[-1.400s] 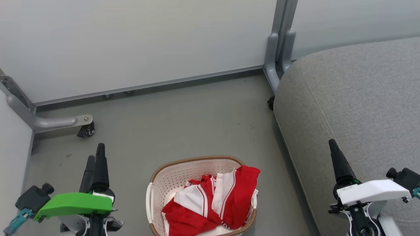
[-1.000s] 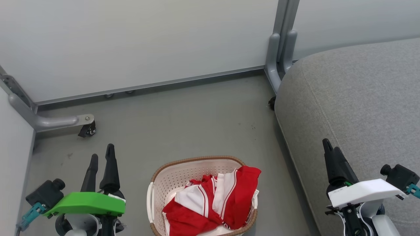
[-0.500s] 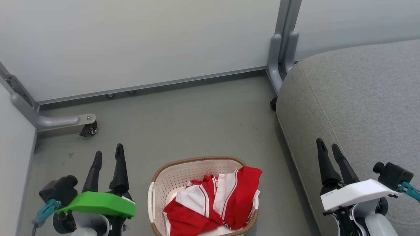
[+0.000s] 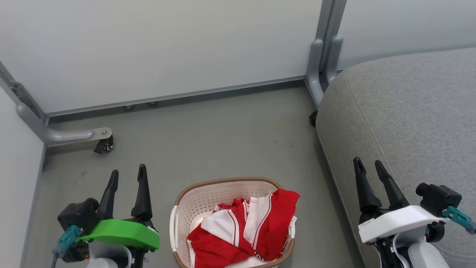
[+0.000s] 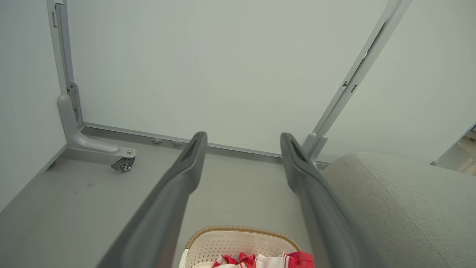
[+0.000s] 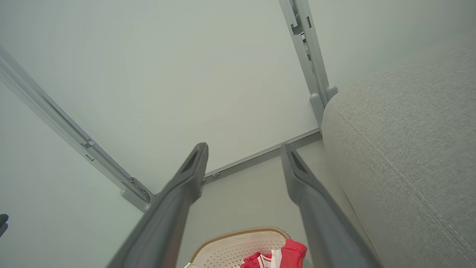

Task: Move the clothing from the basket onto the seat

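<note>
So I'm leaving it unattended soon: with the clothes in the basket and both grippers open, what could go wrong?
1. The clothing lies bunched, a red fold draped over the basket rim; one pinch may drag both pieces or tip the basket.
2. The seat has a rounded edge; cloth dropped near it could slide to the floor.
3. The right gripper sits close to that edge and might brush it.

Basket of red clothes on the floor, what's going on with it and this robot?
The basket sits on the floor beside the grey seat. The red-and-white clothing lies heaped in it, one red piece draped over the rim. The robot's left gripper and right gripper hang open and empty on either side, touching nothing. No garment is on the seat yet.
</note>
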You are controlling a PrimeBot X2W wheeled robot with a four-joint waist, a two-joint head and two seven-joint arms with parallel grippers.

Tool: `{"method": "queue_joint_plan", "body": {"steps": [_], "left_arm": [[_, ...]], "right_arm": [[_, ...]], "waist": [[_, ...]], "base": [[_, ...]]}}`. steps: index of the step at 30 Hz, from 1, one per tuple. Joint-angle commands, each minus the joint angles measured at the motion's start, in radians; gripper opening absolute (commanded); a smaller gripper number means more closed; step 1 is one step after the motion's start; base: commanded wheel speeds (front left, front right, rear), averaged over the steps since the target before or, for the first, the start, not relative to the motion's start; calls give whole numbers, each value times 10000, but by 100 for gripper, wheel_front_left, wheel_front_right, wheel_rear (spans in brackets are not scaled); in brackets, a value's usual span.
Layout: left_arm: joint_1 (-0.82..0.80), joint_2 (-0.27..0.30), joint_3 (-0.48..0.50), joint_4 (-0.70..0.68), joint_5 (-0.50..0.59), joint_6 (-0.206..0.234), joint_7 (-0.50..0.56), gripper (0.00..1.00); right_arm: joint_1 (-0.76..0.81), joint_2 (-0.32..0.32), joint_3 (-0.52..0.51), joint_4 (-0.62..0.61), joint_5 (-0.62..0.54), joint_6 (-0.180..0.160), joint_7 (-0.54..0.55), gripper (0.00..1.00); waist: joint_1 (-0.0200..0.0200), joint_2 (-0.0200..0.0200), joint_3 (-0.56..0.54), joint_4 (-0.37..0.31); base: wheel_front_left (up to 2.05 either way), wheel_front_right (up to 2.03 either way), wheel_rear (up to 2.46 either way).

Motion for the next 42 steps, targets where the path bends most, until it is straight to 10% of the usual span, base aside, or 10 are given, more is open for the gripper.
{"method": "queue_joint_plan", "body": {"steps": [1, 42], "left_arm": [[-171, 86, -44, -52, 251, 39, -96, 100], [-209, 49, -105, 257, 2717, 67, -945, 100]], "right_arm": [[33, -67, 14, -76, -279, 5, -116, 100], [112, -102, 281, 19, -3685, 6, -973, 100]], "waist": [[0, 0, 2, 17], [0, 0, 47, 226]], "base": [[0, 0, 0], [0, 0, 0]]}}
